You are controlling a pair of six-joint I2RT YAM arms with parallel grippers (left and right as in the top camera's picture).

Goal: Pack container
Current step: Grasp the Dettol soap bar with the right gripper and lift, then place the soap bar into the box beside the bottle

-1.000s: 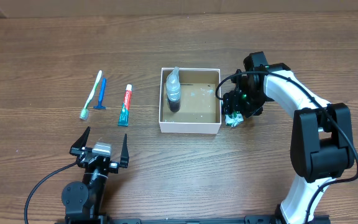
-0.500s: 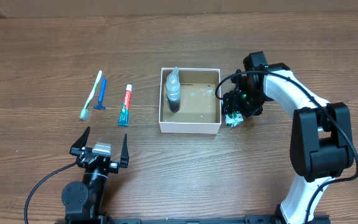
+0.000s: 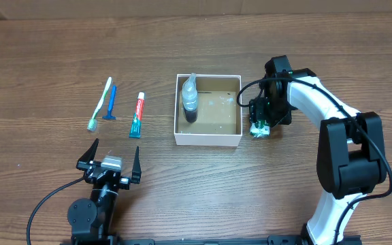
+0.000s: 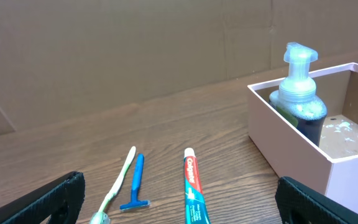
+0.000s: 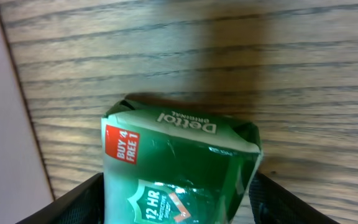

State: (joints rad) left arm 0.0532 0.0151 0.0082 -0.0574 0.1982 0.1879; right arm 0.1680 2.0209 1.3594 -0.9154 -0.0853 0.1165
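Observation:
The container (image 3: 208, 141) is a white square box with a brown inside, in the middle of the table. A pump bottle (image 3: 190, 102) lies in its left part. Just right of the box, my right gripper (image 3: 259, 126) is still open around a green Dettol soap packet (image 5: 179, 168), which sits between its fingers. The box's white wall (image 5: 5, 137) fills the left edge of the right wrist view. My left gripper (image 3: 109, 158) stands open near the front left with nothing between its fingers. A toothbrush (image 3: 101, 103), a blue razor (image 3: 111, 102) and a toothpaste tube (image 3: 137, 115) lie beyond it.
In the left wrist view the toothpaste tube (image 4: 192, 186), razor (image 4: 137, 183) and toothbrush (image 4: 118, 186) lie ahead on the wood. The container (image 4: 291, 134) with the bottle (image 4: 300, 87) stands at right. A brown cardboard wall closes the back of the table.
My right gripper, with the green packet between its open fingers, has shifted slightly to the right, away from the container's wall. The left arm has not moved.

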